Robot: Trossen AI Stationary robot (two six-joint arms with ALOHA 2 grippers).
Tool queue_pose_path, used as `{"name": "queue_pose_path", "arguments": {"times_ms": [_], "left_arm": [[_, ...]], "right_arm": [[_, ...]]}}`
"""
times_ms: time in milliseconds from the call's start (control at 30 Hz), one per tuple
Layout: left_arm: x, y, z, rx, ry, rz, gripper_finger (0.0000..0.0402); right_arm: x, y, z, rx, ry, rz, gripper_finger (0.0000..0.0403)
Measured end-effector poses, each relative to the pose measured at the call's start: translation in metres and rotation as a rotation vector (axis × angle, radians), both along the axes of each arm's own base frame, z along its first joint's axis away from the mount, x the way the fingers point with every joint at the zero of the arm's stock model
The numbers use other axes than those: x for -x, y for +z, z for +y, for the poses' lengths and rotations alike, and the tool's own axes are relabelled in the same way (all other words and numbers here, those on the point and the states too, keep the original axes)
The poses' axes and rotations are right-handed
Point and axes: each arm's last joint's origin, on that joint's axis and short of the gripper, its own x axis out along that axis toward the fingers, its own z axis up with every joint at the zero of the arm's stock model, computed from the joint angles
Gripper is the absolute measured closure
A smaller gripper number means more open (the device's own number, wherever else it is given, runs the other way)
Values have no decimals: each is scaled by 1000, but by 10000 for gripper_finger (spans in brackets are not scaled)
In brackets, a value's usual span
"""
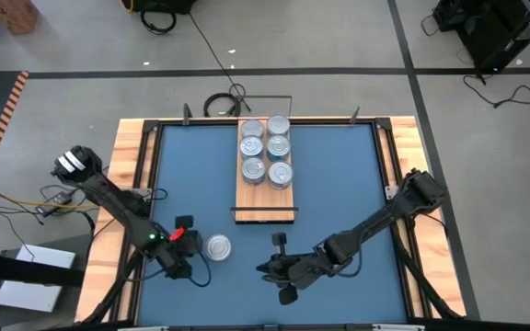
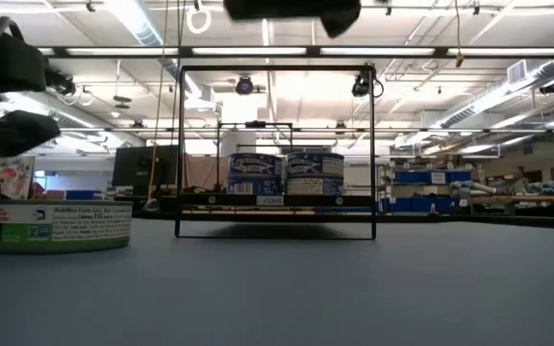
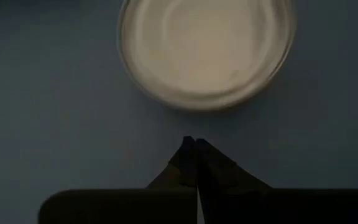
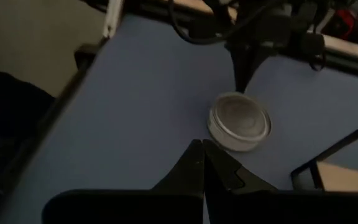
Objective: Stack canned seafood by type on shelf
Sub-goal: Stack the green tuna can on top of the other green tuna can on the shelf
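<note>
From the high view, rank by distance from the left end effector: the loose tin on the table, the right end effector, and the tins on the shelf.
From the left end effector:
1. Loose tin, right beside it.
2. Right end effector, farther right, near edge.
3. Tins on the shelf, at the far side.

One shelf (image 1: 265, 200), a light-wood board with a thin black frame, lay on the blue bench (image 1: 339, 193). From above, six tins (image 1: 267, 149) showed on the shelf, set in two rows of three, silver tops up; whether any stood stacked on others could not be told from that view. The level view across the bench showed two stacks of two tins side by side at the front, both with blue labels. One more tin (image 1: 217, 245) stood alone on the bench, off the shelf, with a green band on its label. That made at least nine tins visible. Two arms reached over the bench, one left gripper (image 1: 191, 241) and one right gripper (image 1: 267, 268).
</note>
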Motion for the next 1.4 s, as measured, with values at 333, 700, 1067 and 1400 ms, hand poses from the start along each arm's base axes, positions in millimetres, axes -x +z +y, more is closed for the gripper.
{"name": "queue_pose_path", "arguments": {"times_ms": [333, 700, 1067, 1400], "left_arm": [[-28, -11, -6, 17, -76, -138, 401], [-60, -30, -13, 32, -157, -277, 401], [-80, -24, -20, -5, -236, -368, 401], [-94, 22, -39, -136, -432, -409, 389]], "right_arm": [[-5, -9, -7, -21, -10, 44, 392], [-2, -14, -9, -21, -14, 102, 310], [-1, -17, -13, 57, -18, 128, 237], [1, -20, -14, 83, -15, 164, 221]]}}
